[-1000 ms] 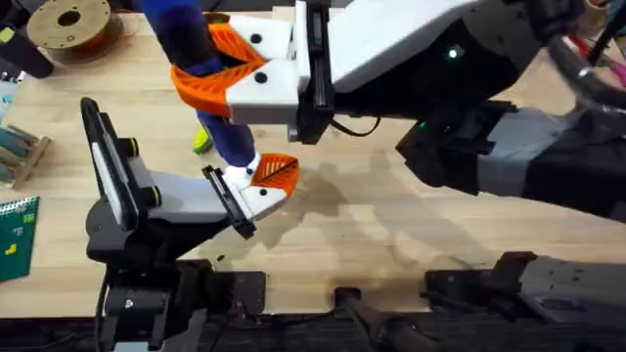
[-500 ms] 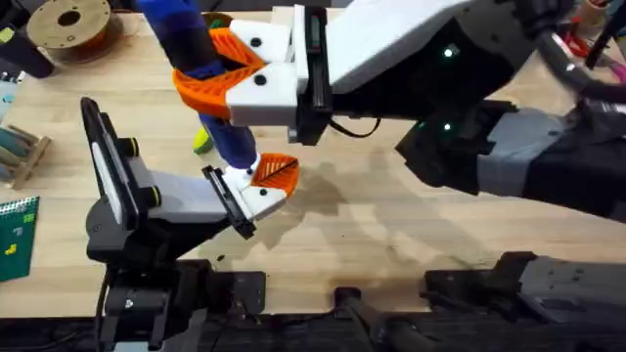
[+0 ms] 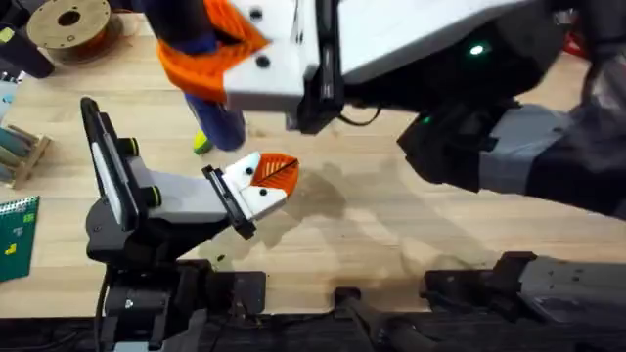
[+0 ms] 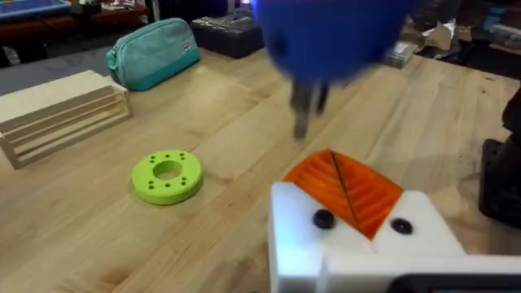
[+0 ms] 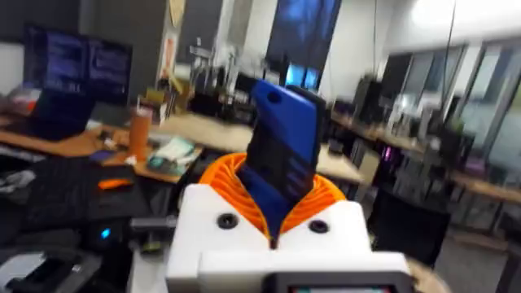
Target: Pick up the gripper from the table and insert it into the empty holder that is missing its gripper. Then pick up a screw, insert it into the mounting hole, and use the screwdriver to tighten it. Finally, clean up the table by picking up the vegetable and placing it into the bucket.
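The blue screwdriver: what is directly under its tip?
Under the blue screwdriver, whose bit hangs in the air, sit the left gripper's orange pad and bare wooden table. Any screw there is hidden.

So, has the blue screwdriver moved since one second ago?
Yes. In the overhead view the screwdriver, held in the right tool, has lifted away from the left tool, which stayed put on the table.

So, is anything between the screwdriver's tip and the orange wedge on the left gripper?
Nothing visible does. The screwdriver, clamped in the right gripper, hangs with its tip above the orange wedge on the left gripper. Only open air and bare table show in the gap.
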